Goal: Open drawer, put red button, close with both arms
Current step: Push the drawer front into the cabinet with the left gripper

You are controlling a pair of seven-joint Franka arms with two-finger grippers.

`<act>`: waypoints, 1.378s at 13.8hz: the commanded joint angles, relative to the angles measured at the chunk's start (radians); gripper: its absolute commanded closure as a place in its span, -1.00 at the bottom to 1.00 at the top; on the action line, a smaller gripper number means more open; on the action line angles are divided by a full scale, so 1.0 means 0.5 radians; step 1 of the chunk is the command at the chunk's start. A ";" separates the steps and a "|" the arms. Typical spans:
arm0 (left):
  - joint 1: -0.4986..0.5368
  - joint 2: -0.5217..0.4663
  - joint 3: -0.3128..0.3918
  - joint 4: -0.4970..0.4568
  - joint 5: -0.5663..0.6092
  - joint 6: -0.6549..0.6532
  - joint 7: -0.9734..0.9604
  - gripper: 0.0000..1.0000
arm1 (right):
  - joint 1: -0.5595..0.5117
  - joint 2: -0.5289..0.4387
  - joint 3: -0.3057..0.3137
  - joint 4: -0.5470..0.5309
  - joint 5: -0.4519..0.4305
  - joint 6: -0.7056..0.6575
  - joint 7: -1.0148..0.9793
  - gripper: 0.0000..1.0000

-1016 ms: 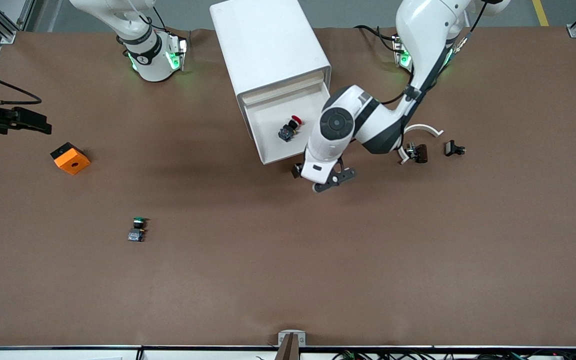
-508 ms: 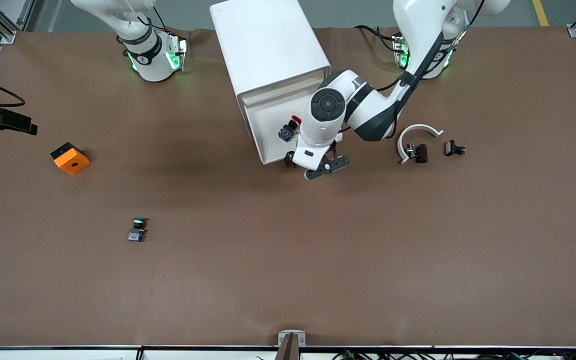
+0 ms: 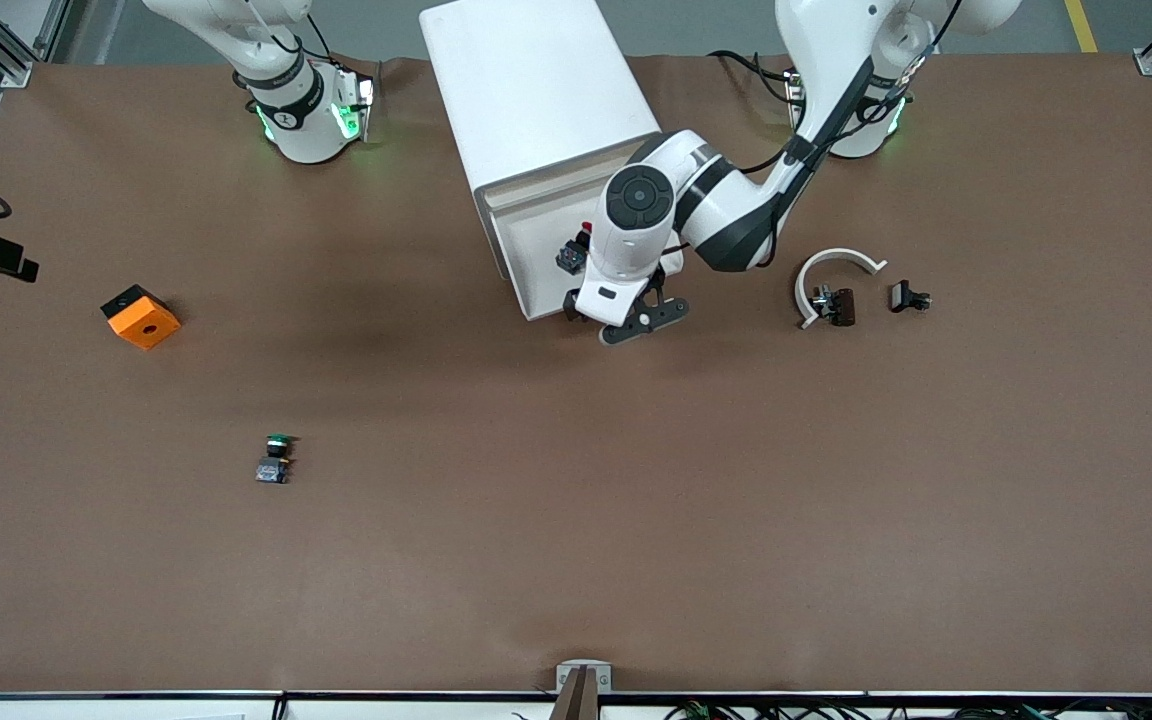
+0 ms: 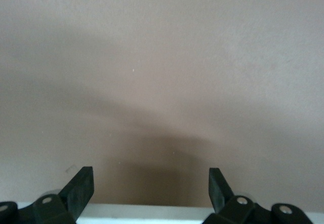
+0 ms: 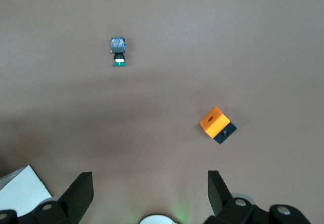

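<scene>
We see the cabinet (image 3: 536, 95) standing on the brown surface (image 3: 576, 520) between the two arm bases, with its drawer (image 3: 536, 270) pulled out toward the front camera. The red button (image 3: 576, 250) lies inside the drawer, partly hidden by the left arm's wrist.

The left gripper (image 3: 626, 320) hangs over the drawer's front edge, at the corner toward the left arm's end; its jaws stand apart with nothing between them, and its wrist view shows only a white edge and bare surface past the fingers (image 4: 81, 188).

The right gripper (image 5: 149, 193) is up in the air with its jaws open and empty. Its wrist view looks down on the orange cube (image 5: 217, 125) and the green button (image 5: 118, 51); both lie well away from the cabinet, toward the right arm's end.
</scene>
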 commanded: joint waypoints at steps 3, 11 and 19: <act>-0.098 -0.095 0.006 -0.127 0.037 -0.014 -0.115 -1.00 | -0.009 0.002 0.030 -0.013 -0.002 0.113 0.009 -1.00; -0.105 -0.144 -0.119 -0.130 -0.070 -0.090 -0.097 -1.00 | -0.079 -0.513 0.024 -0.494 0.004 0.116 0.028 -1.00; -0.129 -0.138 -0.172 -0.134 -0.070 -0.103 -0.094 -1.00 | -0.030 -0.599 0.027 -0.615 -0.011 0.116 0.028 -1.00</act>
